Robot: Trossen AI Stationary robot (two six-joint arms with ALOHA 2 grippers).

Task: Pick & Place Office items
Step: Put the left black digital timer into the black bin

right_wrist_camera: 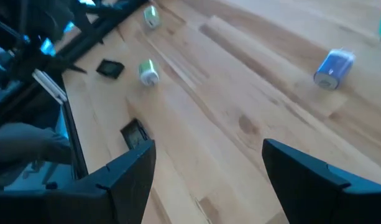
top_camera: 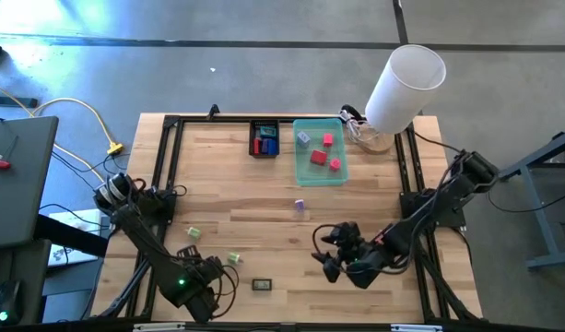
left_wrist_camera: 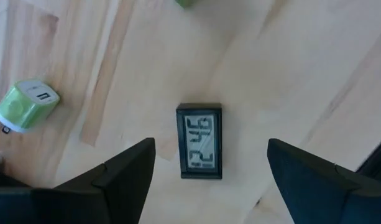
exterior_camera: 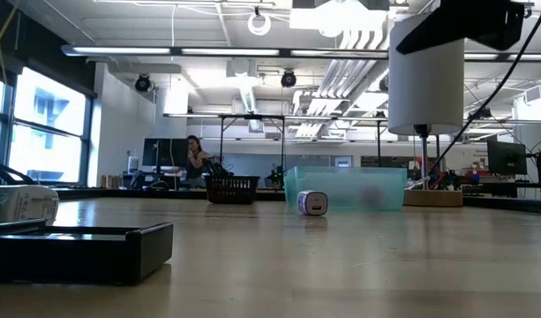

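Observation:
The office items lie scattered on the wooden table. A small black digital clock (top_camera: 262, 285) lies flat near the front edge, display up. Two green plug cubes (top_camera: 234, 259) (top_camera: 193, 232) and a purple one (top_camera: 300, 205) rest on their sides. My left gripper (left_wrist_camera: 212, 144) points down above the clock (left_wrist_camera: 199, 142), open, with a finger on either side and well apart from it. My right gripper (top_camera: 324, 254) hovers open over bare wood at the front right, slanting down. Pink and red pieces lie in the teal tray (top_camera: 342, 175); red and blue ones lie in the black tray (top_camera: 253, 138).
A white cylinder (top_camera: 406, 85) stands at the back right corner beside the teal tray. A black frame (top_camera: 171, 157) runs along the table's edges. Bare wood lies between the trays and the scattered pieces. A person sits in the room far behind the table (exterior_camera: 196, 159).

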